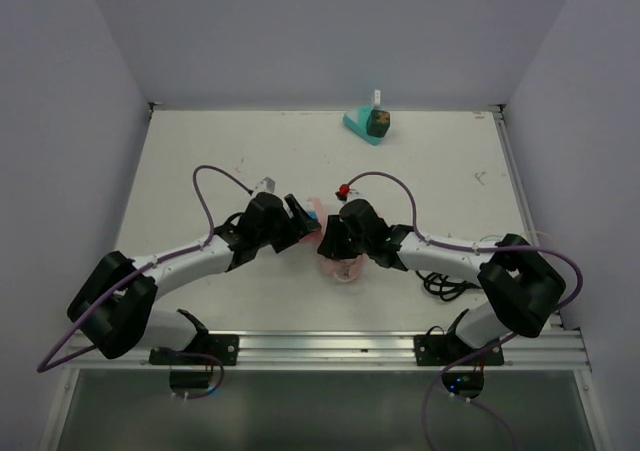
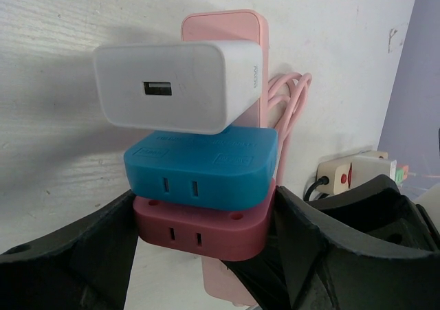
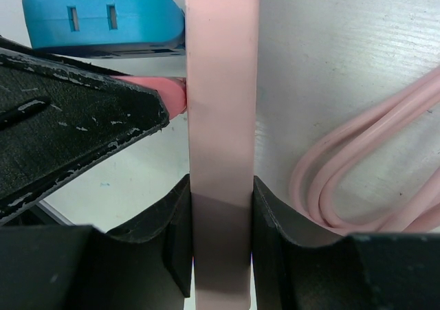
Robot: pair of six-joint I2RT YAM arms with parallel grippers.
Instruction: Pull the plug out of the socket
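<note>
Left claw (image 2: 204, 214) grips the red plug (image 2: 199, 236), jaws touching both its sides, beside the blue plug (image 2: 203, 169), mid-table. Right claw (image 3: 221, 203) is clamped tight on the pink strip (image 3: 221, 83).

Robot lab: a walled bench cell.

White table (image 1: 250, 151), scuffed and marked, shut in on three sides by plain pale walls (image 1: 330, 31). Aluminium rail (image 1: 330, 346) runs along the near edge. Two black-and-white arms, left (image 1: 180, 261) and right (image 1: 450, 256), are bolted to it on black plates. Purple cables (image 1: 205, 176) loop loose off both arms, and a black cable tangle (image 1: 445, 286) lies by the right base. A small teal gadget (image 1: 365, 123) sits alone at the far edge. Bare, even, workmanlike fittings throughout.
</note>
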